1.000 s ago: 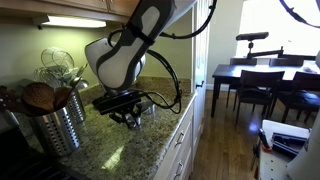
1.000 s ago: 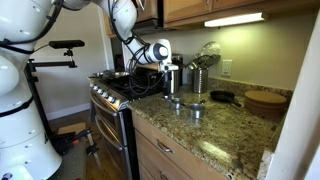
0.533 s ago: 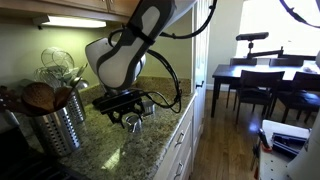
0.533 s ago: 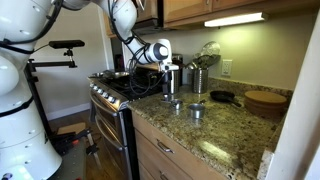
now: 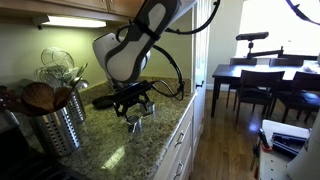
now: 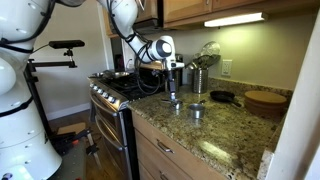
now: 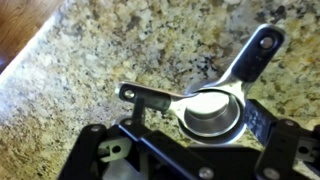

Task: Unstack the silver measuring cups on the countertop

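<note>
Closest in, on the wrist view, the gripper (image 7: 185, 150) is sitting wide open. Its black fingers (image 7: 285, 145) are standing off to either side and holding nothing. Between them the silver measuring cups (image 7: 215, 112) are resting bowl-up on the speckled countertop (image 7: 80, 50). One black handle (image 7: 255, 55) with a silver rim is pointing to the upper right and another handle (image 7: 150, 97) is sticking out to the left, so two cups are looking nested there. Any size stamp on those handles is too blurred to read.

Pulling back, in an exterior view the gripper (image 5: 135, 102) is hovering just above the cups (image 5: 135, 122), near the front edge of the countertop (image 5: 150, 150), jaws apart and clear of the metal. In an exterior view from the opposite side, the gripper (image 6: 172, 85) is hanging over the cups (image 6: 173, 103). Another small shiny cup (image 6: 196, 110) is lying apart from them on the granite.

Further back, the ribbed utensil canister (image 5: 58, 125) is standing full of tools. A black pan (image 6: 225, 97) is sitting toward the wall, and the stove (image 6: 112, 90) is flanking the counter. Farthest off, the dark dining table (image 5: 255, 72) is showing by the window.
</note>
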